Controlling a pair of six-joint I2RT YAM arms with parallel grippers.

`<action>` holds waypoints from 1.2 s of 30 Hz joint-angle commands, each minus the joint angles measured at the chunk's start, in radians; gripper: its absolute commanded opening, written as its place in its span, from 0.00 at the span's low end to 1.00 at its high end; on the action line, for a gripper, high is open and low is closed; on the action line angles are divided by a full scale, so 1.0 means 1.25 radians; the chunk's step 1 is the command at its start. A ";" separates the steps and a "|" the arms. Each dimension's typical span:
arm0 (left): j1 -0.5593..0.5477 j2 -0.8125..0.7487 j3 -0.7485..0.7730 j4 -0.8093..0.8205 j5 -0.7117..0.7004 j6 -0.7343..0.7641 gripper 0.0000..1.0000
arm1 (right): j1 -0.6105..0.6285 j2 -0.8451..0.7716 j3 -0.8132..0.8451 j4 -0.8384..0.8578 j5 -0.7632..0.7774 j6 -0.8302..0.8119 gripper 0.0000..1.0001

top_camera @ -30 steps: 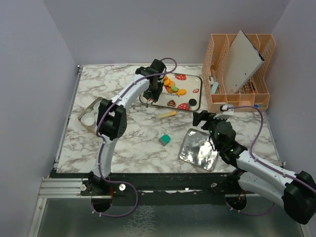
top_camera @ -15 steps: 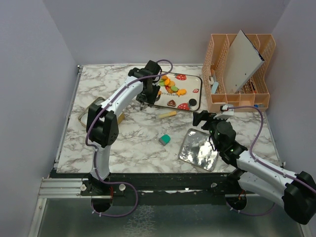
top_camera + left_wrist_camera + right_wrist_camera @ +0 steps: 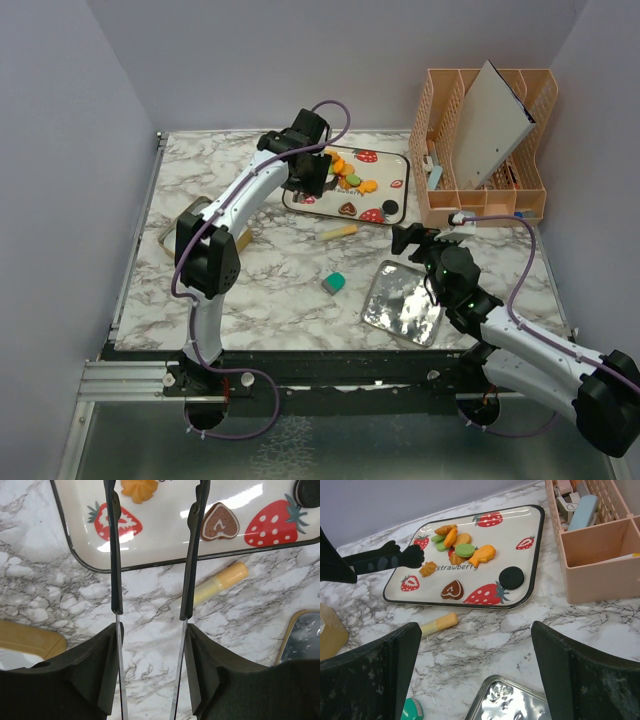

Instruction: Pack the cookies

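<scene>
The cookies lie on a white strawberry-print tray (image 3: 300,208). A pile of orange and green cookies (image 3: 462,547) sits at its back. An orange flower cookie (image 3: 427,569), a brown heart cookie (image 3: 452,589) and a black round cookie (image 3: 511,577) lie apart. My left gripper (image 3: 305,188) is open and empty above the tray's left end. In the left wrist view the left gripper (image 3: 156,495) frames the flower cookie (image 3: 139,489), with the heart cookie (image 3: 220,526) just right of it. My right gripper (image 3: 474,630) is open and empty, over the table in front of the tray.
A silver tin (image 3: 402,302) lies at the front right. A teal block (image 3: 334,283) lies left of the tin, and a yellow stick (image 3: 337,232) in front of the tray. A pink organizer (image 3: 485,150) stands at the back right. A tan tin (image 3: 180,238) sits at the left.
My left gripper rose a little over the tray's left end. The right arm has not moved.
</scene>
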 commanded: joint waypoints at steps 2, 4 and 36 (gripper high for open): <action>-0.002 -0.003 -0.056 0.142 0.073 -0.090 0.56 | -0.003 0.001 -0.012 0.011 0.029 -0.006 1.00; -0.003 0.008 -0.062 0.160 0.083 -0.099 0.56 | -0.003 0.004 -0.014 0.012 0.030 -0.006 1.00; 0.002 0.095 -0.030 0.322 0.054 -0.253 0.49 | -0.003 0.011 -0.014 0.015 0.036 -0.005 1.00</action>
